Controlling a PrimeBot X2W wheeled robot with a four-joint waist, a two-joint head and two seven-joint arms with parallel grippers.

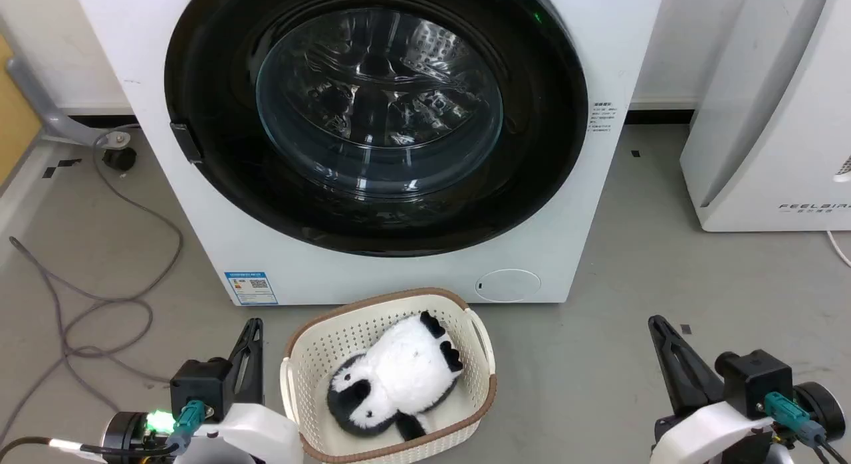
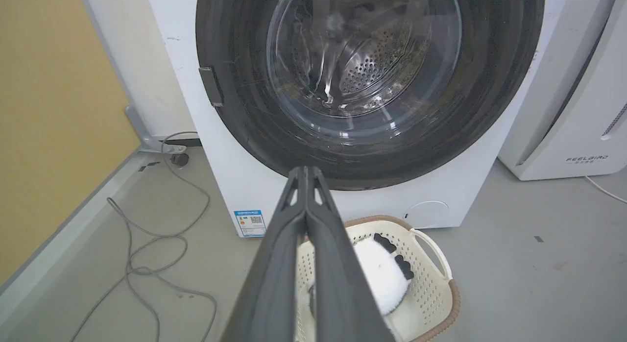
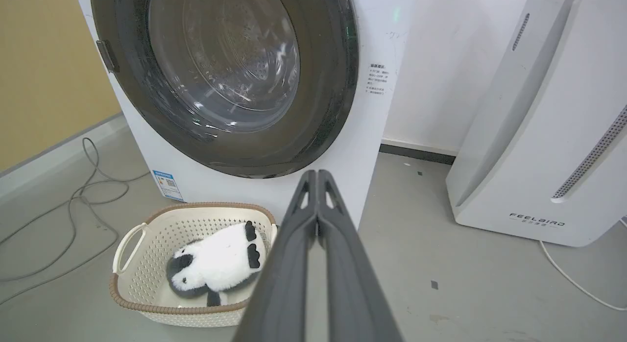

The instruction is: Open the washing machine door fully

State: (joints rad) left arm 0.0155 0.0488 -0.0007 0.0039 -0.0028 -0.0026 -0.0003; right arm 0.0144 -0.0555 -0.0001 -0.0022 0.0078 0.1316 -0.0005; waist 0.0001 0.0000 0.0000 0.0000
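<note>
Head view: washing machine door [image 1: 375, 118] closed flush against the washing machine [image 1: 199, 251]; perforated basket [image 1: 319, 351] with plush penguin [image 1: 399, 377] just before the machine
Left wrist view: left gripper [image 2: 304, 171] pressed together; short of the machine
Right wrist view: right gripper [image 3: 317, 174] pressed together; short of the machine

Smooth grey floor [image 1: 665, 264], level, marked with small dark specks. Standing directly on it: large white front-loading washing machine [image 1: 365, 278]; cream perforated plastic basket with brown rim [image 1: 319, 348], just in front of the machine; white upright appliance [image 1: 764, 151] to the right, well apart. Loose grey cables [image 1: 181, 241] and a black caster [image 1: 120, 159] lie left.
</note>
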